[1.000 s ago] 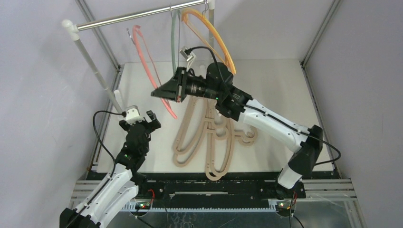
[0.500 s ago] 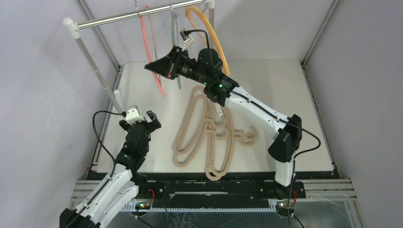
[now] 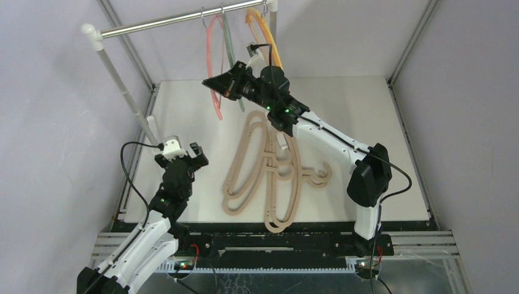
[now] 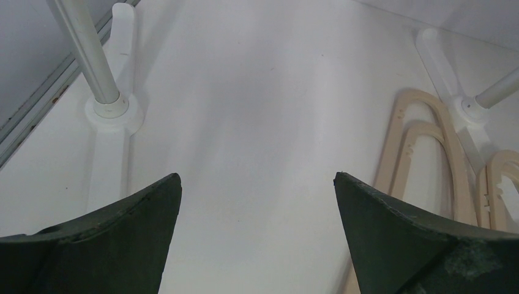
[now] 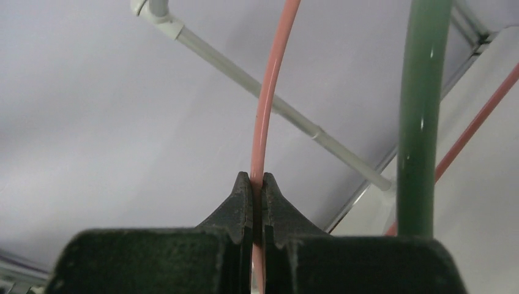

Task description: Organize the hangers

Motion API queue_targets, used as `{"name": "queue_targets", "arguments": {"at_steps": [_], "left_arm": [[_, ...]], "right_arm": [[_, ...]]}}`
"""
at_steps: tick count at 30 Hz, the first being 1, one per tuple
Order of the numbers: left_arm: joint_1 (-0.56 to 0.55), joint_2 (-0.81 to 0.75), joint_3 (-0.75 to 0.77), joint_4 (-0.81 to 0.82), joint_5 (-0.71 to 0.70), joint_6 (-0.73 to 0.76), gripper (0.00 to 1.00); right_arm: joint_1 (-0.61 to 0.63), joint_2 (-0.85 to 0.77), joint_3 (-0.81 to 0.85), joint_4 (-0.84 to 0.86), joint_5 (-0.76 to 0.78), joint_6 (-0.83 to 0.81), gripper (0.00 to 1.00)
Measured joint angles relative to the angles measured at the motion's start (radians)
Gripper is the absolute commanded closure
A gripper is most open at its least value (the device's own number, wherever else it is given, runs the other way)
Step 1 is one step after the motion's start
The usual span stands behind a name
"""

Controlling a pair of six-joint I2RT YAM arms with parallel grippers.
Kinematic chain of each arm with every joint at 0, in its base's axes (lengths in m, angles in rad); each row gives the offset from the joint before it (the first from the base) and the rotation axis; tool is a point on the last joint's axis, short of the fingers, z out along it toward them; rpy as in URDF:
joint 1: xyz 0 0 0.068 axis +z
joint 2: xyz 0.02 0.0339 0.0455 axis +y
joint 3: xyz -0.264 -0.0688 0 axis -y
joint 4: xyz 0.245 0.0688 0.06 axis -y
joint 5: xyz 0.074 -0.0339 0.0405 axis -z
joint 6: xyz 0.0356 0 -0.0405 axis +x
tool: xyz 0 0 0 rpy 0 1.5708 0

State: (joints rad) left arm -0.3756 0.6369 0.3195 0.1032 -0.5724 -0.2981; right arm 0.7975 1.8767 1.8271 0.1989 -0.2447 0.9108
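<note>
Nearest, the left gripper [image 4: 257, 181] hovers low over the white table [image 3: 367, 110] with its jaws spread wide and nothing between them, close to the base of a white post [image 4: 113, 110]. To its right, the tan hangers [image 3: 245, 165] lie flat and overlapping mid-table. Farther back and raised, the right gripper [image 5: 257, 184] is pinched tight on the thin pink hanger [image 5: 272, 92]. The pink hanger's hook sits at the silver rail [image 3: 159, 23], beside the green hanger [image 5: 422, 92] and the orange hanger [image 3: 269, 43].

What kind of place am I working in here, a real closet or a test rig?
Probably a lab test cell: bare grey walls with metal struts, a white tabletop, and a silver rail on white posts carrying hangers.
</note>
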Motion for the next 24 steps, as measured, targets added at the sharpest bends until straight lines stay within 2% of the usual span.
{"name": "queue_targets", "arguments": {"at_steps": [24], "left_arm": [[0.0, 0.037, 0.0, 0.014, 0.0, 0.0, 0.0]], "right_arm": [[-0.153, -0.194, -0.243, 0.072, 0.072, 0.047, 1.0]]}}
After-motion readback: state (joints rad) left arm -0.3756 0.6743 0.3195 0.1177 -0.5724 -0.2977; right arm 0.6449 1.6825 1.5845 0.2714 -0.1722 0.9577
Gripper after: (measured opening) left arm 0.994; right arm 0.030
